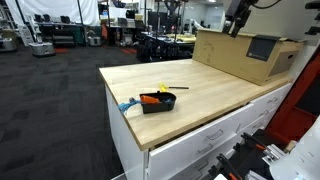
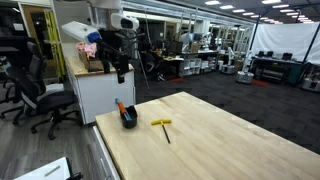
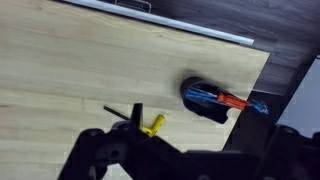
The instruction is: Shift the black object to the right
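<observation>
The black object is a small black tray holding an orange-handled tool and blue pieces. It sits near a corner of the wooden table and shows in both exterior views and in the wrist view. My gripper hangs high above the table, well apart from the tray, and also shows in an exterior view. In the wrist view its dark fingers frame the bottom edge, spread apart and empty.
A yellow-and-black hand tool lies on the wood beside the tray, also in the wrist view and an exterior view. A large cardboard box stands at one end. The table edge runs close to the tray.
</observation>
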Controlling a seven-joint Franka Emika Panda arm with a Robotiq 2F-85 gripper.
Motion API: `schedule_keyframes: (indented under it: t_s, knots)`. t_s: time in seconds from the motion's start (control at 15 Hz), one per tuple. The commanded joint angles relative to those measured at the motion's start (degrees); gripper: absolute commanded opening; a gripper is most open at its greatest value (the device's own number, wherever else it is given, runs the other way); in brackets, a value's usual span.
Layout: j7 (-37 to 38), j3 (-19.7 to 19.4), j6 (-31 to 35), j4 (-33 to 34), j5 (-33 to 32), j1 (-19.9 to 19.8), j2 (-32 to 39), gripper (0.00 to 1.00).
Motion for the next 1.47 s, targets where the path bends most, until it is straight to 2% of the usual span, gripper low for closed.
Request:
schedule_keyframes:
  t_s: [0.0,0.27,0.8,1.4]
  knots:
    - [-1.5,2.2,2.6,-0.2,1.1,1.1,2.7,1.0]
    - [-4.6,4.6,6.9,-0.7,1.7,4.5,7.0,1.0]
    - [-21.4,7.2,17.9,0.0,-0.4,9.9,17.3,1.0]
    - [-44.3,8.6,19.2,0.3,-1.8,12.0,22.0,1.0]
